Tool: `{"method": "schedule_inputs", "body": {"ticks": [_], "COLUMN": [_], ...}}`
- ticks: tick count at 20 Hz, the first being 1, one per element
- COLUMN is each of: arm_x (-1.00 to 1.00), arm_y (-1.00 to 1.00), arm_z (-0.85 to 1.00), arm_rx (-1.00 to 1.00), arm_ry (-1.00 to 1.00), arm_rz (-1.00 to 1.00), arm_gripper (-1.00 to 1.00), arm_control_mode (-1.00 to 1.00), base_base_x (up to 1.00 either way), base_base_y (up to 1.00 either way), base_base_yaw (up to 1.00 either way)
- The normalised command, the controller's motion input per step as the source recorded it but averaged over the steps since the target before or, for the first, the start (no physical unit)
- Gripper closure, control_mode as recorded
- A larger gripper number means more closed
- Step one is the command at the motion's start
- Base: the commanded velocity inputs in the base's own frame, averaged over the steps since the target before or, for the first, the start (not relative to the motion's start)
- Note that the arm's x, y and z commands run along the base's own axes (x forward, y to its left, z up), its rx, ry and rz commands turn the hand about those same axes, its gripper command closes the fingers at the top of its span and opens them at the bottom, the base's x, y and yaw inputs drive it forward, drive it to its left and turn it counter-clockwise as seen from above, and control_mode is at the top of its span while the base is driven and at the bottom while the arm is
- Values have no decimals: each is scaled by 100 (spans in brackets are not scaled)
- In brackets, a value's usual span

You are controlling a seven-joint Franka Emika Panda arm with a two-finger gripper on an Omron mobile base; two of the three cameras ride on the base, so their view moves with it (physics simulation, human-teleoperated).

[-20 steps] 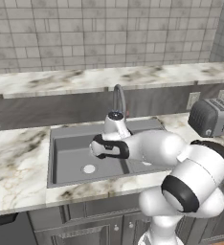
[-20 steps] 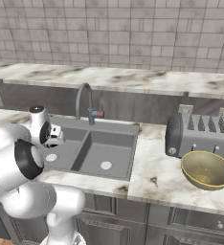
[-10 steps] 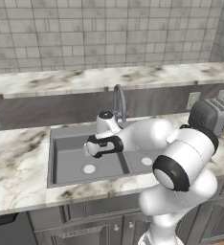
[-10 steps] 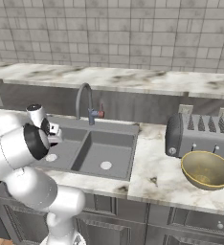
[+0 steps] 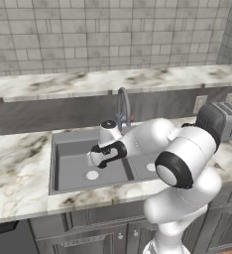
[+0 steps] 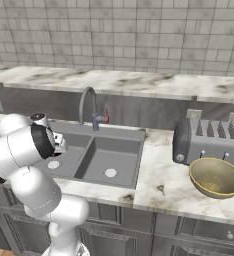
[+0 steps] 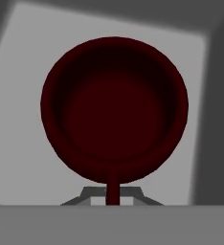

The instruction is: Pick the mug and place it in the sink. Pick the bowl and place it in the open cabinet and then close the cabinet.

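In the hand view I look straight down into the dark red mug [image 7: 114, 107], whose thin handle runs down between my fingertips. My gripper [image 7: 113, 197] is shut on that handle. The mug hangs over the grey floor of the sink [image 7: 23, 119]. From the left base view my gripper [image 5: 95, 158] is low over the left basin of the sink [image 5: 78, 135], left of the tap [image 5: 122, 101]. The yellowish bowl [image 6: 216, 177] rests on the counter at the right, in front of the toaster. The open cabinet is out of view.
A dark toaster [image 6: 209, 142] stands right of the sink [image 6: 120, 134], behind the bowl. The curved tap [image 6: 86, 102] rises at the sink's back edge. A marble ledge [image 5: 113, 79] runs along the tiled wall, with outlets below it.
My arm has shifted only slightly, the hand staying low over the left basin. The bowl and toaster have not moved.
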Motion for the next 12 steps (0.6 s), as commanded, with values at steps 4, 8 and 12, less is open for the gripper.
{"method": "schedule_inputs", "body": {"ticks": [4, 8, 12], "arm_x": [18, 26, 32], "arm_y": [0, 0, 3], "arm_z": [-5, -10, -16], "arm_rx": [0, 0, 2], "arm_ry": [0, 0, 0], "arm_rz": [0, 0, 0], "arm_gripper": [100, 100, 100], "arm_control_mode": [-100, -100, -100], "base_base_x": [0, 0, 0], "base_base_y": [0, 0, 0], "base_base_yaw": [0, 0, 0]}}
